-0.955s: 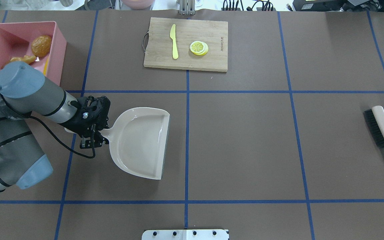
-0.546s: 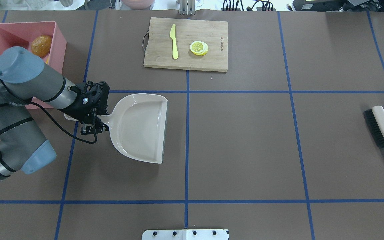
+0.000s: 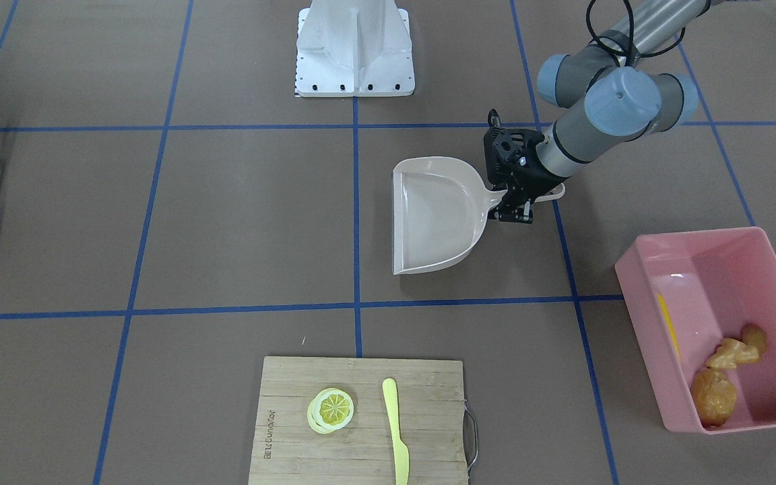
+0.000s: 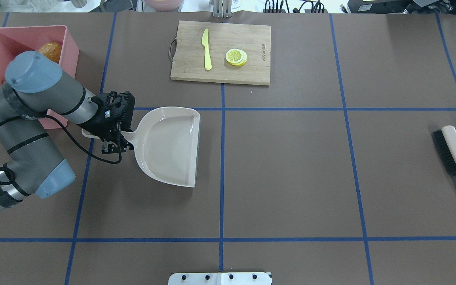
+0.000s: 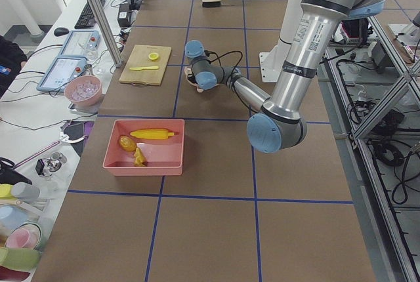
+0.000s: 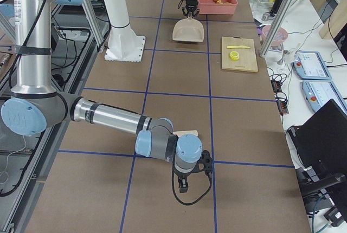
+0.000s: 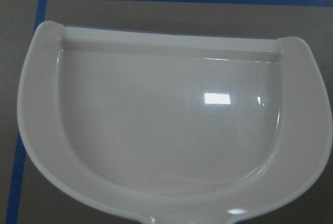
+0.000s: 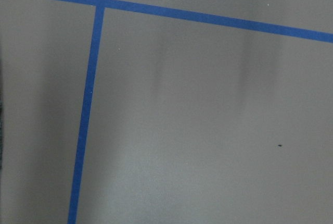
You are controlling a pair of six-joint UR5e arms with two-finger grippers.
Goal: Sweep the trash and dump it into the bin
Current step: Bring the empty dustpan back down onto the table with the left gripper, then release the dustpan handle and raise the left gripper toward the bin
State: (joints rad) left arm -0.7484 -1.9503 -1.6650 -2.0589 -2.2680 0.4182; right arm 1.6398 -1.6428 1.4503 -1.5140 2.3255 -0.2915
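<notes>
Dumping looks finished; only the tool is left in hand.
The yellow corn cob [image 5: 152, 134], knobbly tan ginger root [image 5: 139, 157] and brown-orange potato [image 5: 126, 143] lie inside the large pink plastic tub [image 3: 694, 234]; near it, the left claw [image 4: 114, 139] pinches the handle of the empty beige plastic dustpan [image 4: 170, 144], forearm stretched out low; the elbow [image 4: 34, 73] hangs beside the tub and may knock it when swinging; right claw [image 6: 183, 187]: I cannot tell.

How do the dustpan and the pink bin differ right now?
The dustpan is empty; the bin holds the corn, ginger and potato. The left tool grips the dustpan's handle; the bin stands free. The dustpan is beige and shallow, the bin pink and tall-walled. Both are on the robot's left side.
</notes>
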